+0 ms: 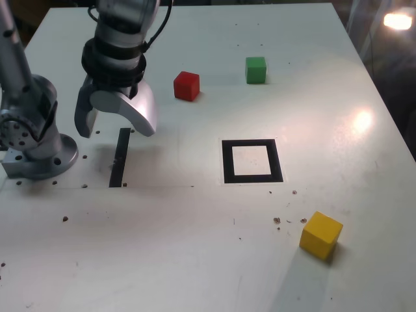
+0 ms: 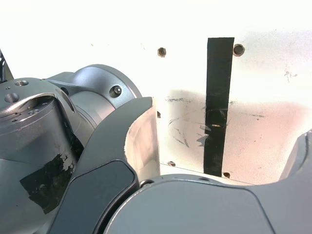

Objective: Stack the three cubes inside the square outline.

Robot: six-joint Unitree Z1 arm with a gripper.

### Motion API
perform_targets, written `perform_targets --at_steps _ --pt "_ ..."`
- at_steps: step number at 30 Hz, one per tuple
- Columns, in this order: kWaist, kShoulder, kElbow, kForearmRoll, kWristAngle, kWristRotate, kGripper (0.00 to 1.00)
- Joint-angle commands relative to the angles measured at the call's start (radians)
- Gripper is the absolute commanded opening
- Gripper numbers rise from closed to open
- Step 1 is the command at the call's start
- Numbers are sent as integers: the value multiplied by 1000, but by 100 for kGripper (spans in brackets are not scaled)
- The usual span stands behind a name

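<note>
My gripper (image 1: 117, 127) hangs open and empty at the exterior view's left, above the straight black strip (image 1: 119, 158). The red cube (image 1: 186, 86) sits on the white table to the gripper's right, further back. The green cube (image 1: 255, 69) rests further right of the red one. The yellow cube (image 1: 320, 234) lies near the front right. The black square outline (image 1: 251, 160) with its white centre sits mid-table and holds nothing. In the wrist view I see only the grey fingers (image 2: 131, 141), the strip (image 2: 218, 105) between them and the arm's base (image 2: 44, 131); no cube shows there.
The arm's grey base (image 1: 32, 140) stands at the exterior view's left edge. Small screw holes and specks dot the white table (image 1: 195, 247). A bright lamp (image 1: 398, 21) glows beyond the table's far right corner.
</note>
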Motion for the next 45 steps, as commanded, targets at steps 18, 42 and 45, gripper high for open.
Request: perform_targets --at_steps 18,42,45 --pt "0 3 4 3 -9 30 99" --pt "330 44 -234 31 152 563 98" --pt "364 77 -269 34 159 610 97"
